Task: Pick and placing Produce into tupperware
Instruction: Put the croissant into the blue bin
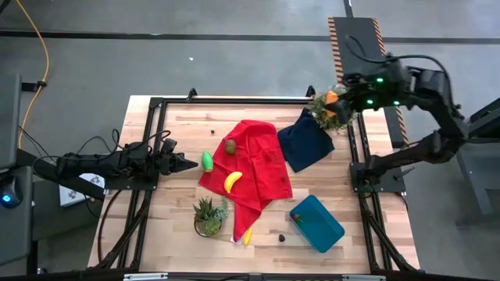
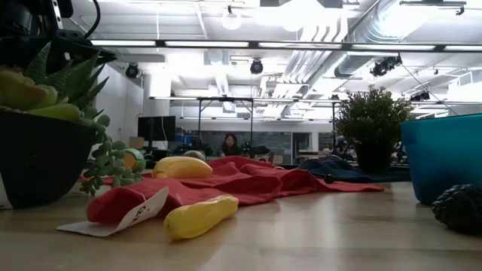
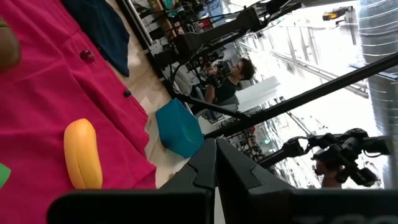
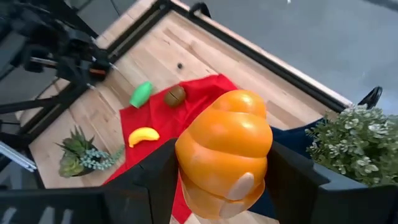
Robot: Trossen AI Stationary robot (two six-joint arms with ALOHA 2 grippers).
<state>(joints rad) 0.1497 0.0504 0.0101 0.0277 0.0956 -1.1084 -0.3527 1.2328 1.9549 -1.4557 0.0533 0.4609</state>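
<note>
Right gripper is up over the far right corner of the table, fingers pinching the orange piece between them; from my overhead feed it sits right above the bushy potted plant at that corner. Left gripper hovers above the left edge of the table, fingers pressed together, tip pointing at the green piece, close but not touching as far as I can see.

Red cloth lies spread across the middle. On it: brown piece near the far edge, one banana toward the centre. Green piece sits on bare wood just off the cloth's left edge. Second banana lies at the cloth's near tip, beside a white tag.

Teal tub stands on the near right part of the table, turned at an angle; I see one small dark item inside but cannot make it out. Small dark lump on the wood just left of the tub. Navy cloth lies at the far right, between red cloth and bushy plant. Succulent pot stands near left, just off the red cloth's edge.

A person shows in the room beyond the table.
</note>
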